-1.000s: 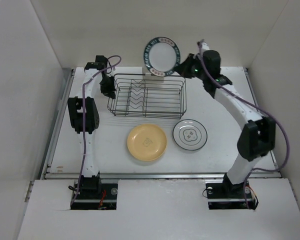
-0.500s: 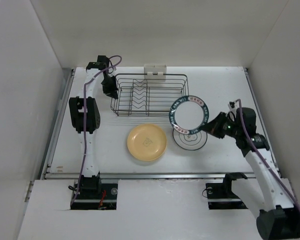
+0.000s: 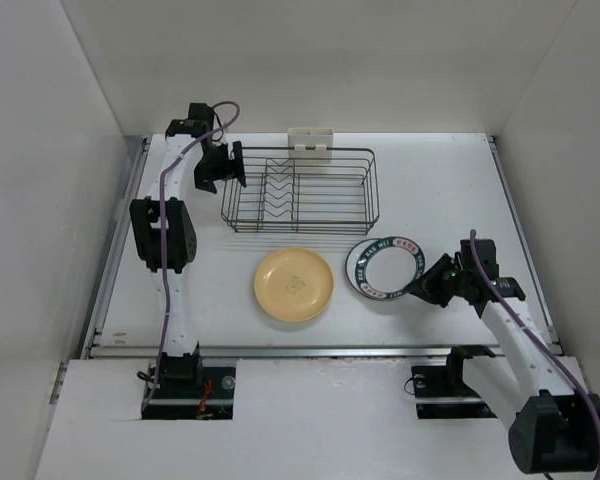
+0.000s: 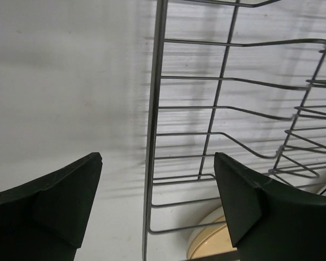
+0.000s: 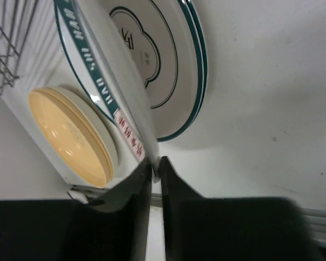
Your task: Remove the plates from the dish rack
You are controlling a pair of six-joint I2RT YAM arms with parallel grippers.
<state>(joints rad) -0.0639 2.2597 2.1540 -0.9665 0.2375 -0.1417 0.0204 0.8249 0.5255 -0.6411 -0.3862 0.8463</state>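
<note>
Right fingers (image 3: 427,287) clamp the patterned plate (image 3: 383,268) by its 4 o'clock rim, tilted over the white plate (image 5: 168,81) at 5 o'clock of the dish rack (image 3: 300,226), presumably to stack; left fingers (image 3: 225,165) stand apart astride its 9 o'clock wall

The right claw (image 5: 156,173) pinches the edge of a green-banded plate (image 5: 98,87), which is tilted over a white dark-rimmed plate (image 5: 168,65) lying on the counter (image 5: 261,109). A yellow plate (image 5: 65,136) lies to the left, with dish rack (image 5: 2,49) wires at the upper left.
</note>
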